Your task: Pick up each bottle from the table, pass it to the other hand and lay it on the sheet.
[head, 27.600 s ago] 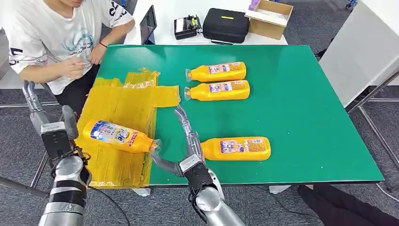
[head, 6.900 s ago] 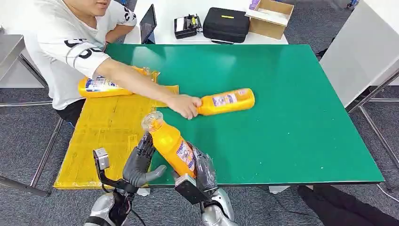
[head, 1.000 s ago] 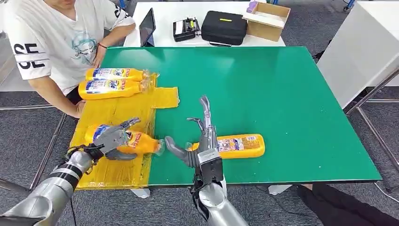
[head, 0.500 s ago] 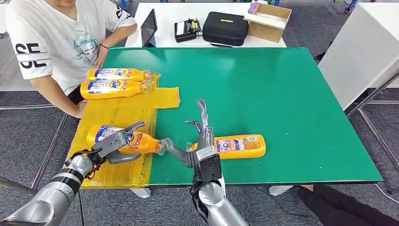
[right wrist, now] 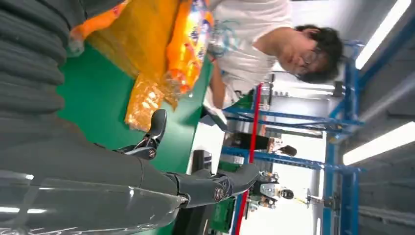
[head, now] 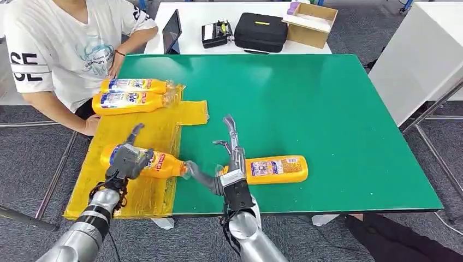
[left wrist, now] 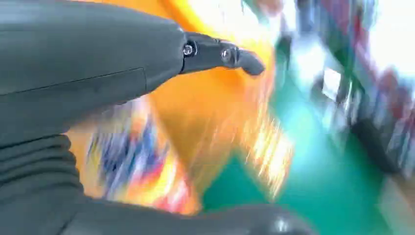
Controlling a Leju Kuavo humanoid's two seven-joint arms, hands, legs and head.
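Bottles number four in the head view: two lie side by side at the far end of the yellow sheet (head: 139, 128), a third bottle (head: 144, 161) lies on the sheet's near part with its cap toward the green surface (head: 327, 103), and the last bottle (head: 273, 170) lies on the surface just beside our right hand (head: 229, 164). Our left hand (head: 128, 158) sits over the label end of the third bottle with its fingers spread and coming down; we judge it to be holding nothing, the bottle resting on the sheet. Our right hand is spread wide, fingers pointing away from us, its palm side above the neck end of the last bottle without closing on it. We judge the step in hand to be the left hand's return after the release of the third bottle and the start of the pickup of the fourth. The next move calls for the right hand to wrap the bottle's body, lift it, and present it so the left hand can take it. Compared with half a second ago, the left hand's fingers have come down toward the bottle and its arm has drawn in closer to us, while the right hand has barely shifted. A person (head: 65, 43) sits beside the sheet's far end.
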